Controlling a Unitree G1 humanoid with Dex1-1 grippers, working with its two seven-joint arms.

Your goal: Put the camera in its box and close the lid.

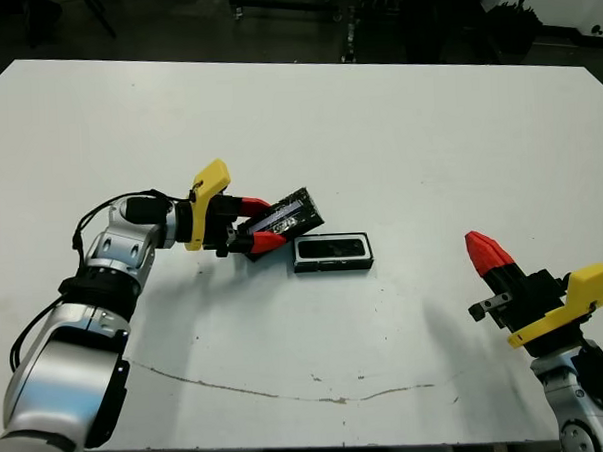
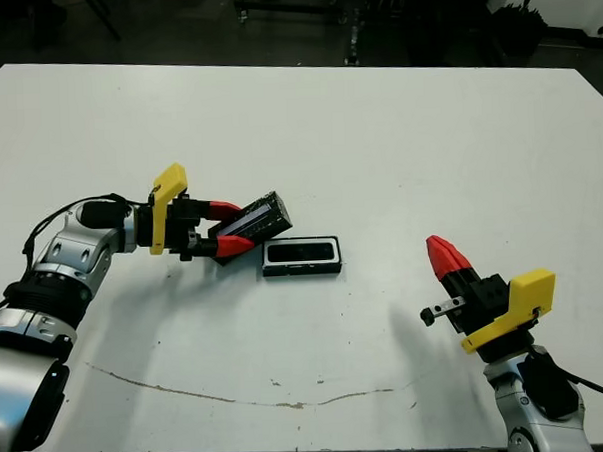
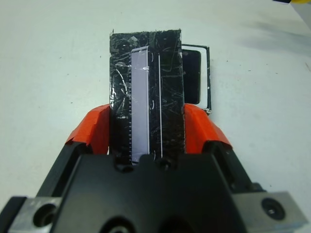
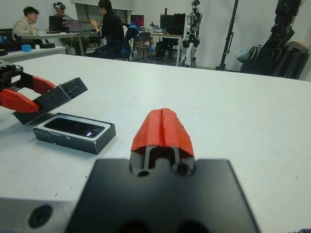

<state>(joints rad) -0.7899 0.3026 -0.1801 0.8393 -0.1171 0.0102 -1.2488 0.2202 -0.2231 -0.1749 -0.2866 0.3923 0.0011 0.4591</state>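
The box (image 1: 332, 253) lies flat near the table's middle, a black tray with a white-lined rim. The camera (image 4: 73, 127) rests inside it as a dark bar. My left gripper (image 1: 266, 224) is shut on the lid (image 1: 286, 219), a black piece with a glossy, mottled top face (image 3: 146, 87). The lid is held tilted just left of the box, its far end close to the box's left end. My right gripper (image 1: 481, 250) is shut on nothing and hovers near the front right, well apart from the box.
A thin dark scratch line (image 1: 289, 392) runs across the white table (image 1: 377, 123) near its front edge. In the right wrist view, people (image 4: 109, 29) sit at desks beyond the table, and a humanoid robot (image 4: 194, 19) stands there on a rack.
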